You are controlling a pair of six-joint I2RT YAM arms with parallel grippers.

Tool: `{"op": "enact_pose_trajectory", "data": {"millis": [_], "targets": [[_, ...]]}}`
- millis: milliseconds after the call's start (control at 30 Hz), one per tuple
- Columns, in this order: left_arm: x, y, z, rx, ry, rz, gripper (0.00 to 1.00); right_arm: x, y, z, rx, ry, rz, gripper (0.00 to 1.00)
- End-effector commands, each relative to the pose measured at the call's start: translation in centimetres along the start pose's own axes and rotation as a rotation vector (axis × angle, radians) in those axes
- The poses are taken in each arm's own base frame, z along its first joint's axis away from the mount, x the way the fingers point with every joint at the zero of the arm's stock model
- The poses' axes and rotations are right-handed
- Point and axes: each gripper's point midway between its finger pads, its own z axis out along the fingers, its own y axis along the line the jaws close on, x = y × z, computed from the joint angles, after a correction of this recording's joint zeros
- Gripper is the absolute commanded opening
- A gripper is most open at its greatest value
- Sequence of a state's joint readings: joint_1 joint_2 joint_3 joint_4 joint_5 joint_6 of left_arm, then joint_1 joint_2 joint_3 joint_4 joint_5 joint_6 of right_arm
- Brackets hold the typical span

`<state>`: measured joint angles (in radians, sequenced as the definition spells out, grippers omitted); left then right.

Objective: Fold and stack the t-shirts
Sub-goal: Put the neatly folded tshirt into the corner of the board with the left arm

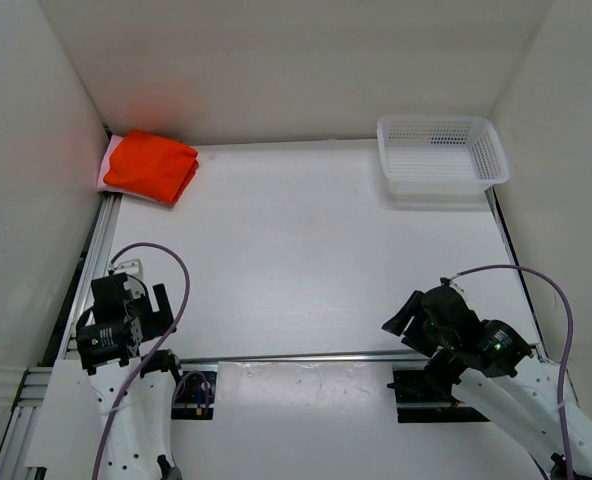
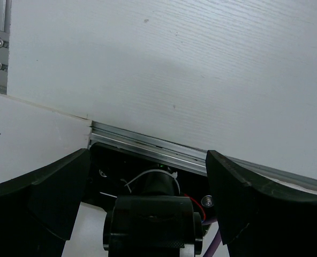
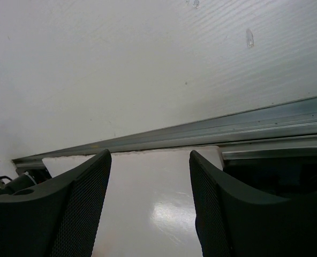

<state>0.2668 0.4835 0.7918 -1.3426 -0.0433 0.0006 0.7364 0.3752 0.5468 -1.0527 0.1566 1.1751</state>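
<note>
Folded orange-red t-shirt lies on the pink t-shirt in the far-left corner, long axis roughly left-right, straight ahead of the nearer left gripper; it and the right gripper both have jaws apart, empty.

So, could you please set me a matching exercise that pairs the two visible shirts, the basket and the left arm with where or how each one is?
Things:
1. orange shirt
2. pink shirt
3. basket
4. left arm

Place or state:
a. far right corner of the table
b. near left edge, jaws wide open, holding nothing
c. folded, on top of the pile in the far left corner
d. under another shirt, only an edge showing

Pairs: 1-c, 2-d, 3-a, 4-b
</note>
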Motion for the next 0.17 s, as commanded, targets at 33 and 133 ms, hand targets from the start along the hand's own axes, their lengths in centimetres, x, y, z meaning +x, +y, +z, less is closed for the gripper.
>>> {"op": "enact_pose_trajectory", "data": {"millis": [33,133], "targets": [[-0.15,-0.37,-0.83,0.023,-0.014,-0.006,1.00,0.00,-0.35,-0.13,0.003,-0.009,0.003,0.65],[-0.15,-0.53,-0.84,0.032,-0.014,-0.006,1.00,0.07,0.08,-0.14,-0.040,-0.010,-0.022,0.65]]}}
